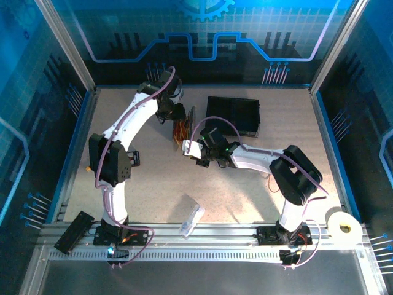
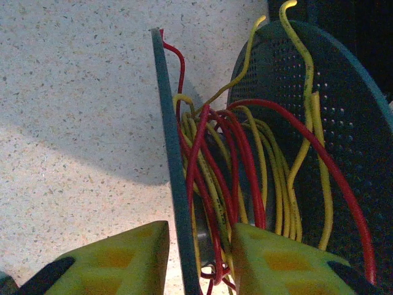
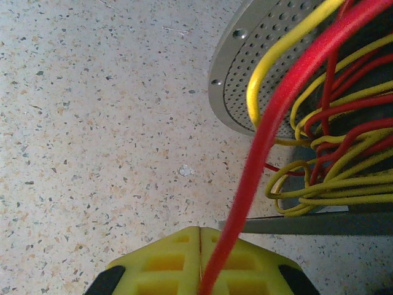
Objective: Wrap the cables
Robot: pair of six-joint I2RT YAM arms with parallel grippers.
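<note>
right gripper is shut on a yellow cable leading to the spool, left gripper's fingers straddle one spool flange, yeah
Wrong colour: the right wrist view shows the right gripper shut on a red cable, not yellow. It does lead to the spool, and the fingers of the left gripper straddle one flange.

Mid-table: spool (image 1: 186, 130), cables (image 3: 288, 104) wound between its flanges. Behind, to the right: tray (image 1: 233, 115). Near edge: bar (image 1: 74, 232) left, packet (image 1: 191, 220) centre, tape roll (image 1: 342, 228) right.
</note>
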